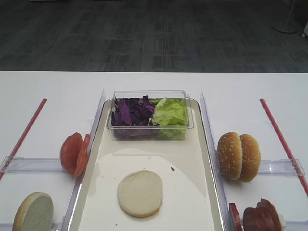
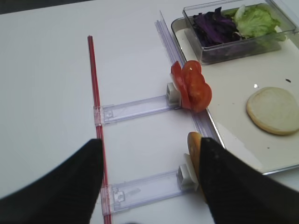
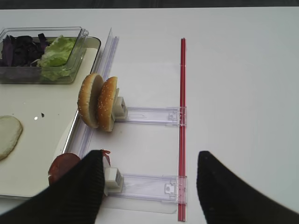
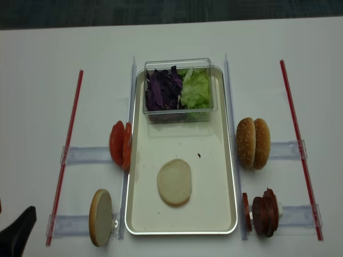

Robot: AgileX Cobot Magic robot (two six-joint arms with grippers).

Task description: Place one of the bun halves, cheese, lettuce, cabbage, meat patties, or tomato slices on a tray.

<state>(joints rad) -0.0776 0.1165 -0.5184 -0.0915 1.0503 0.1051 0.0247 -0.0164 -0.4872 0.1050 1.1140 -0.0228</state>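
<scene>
A pale bun half (image 1: 140, 193) lies flat on the cream tray (image 1: 197, 192). A clear tub at the tray's far end holds purple cabbage (image 1: 131, 111) and lettuce (image 1: 169, 113). Tomato slices (image 2: 194, 88) stand on edge left of the tray, and a second bun half (image 2: 194, 149) stands nearer, beside my left gripper's right finger. The left gripper (image 2: 149, 182) is open and holds nothing. Meat patties (image 3: 63, 165) stand right of the tray, partly behind a finger of my right gripper (image 3: 149, 186), which is also open and holds nothing. Cheese is out of view.
Two sesame-seeded buns (image 1: 238, 156) stand on edge right of the tray. Clear plastic rails (image 3: 149, 114) and red strips (image 3: 182, 116) (image 2: 96, 102) lie on the white table on both sides. A dark speck (image 1: 172, 169) sits on the tray.
</scene>
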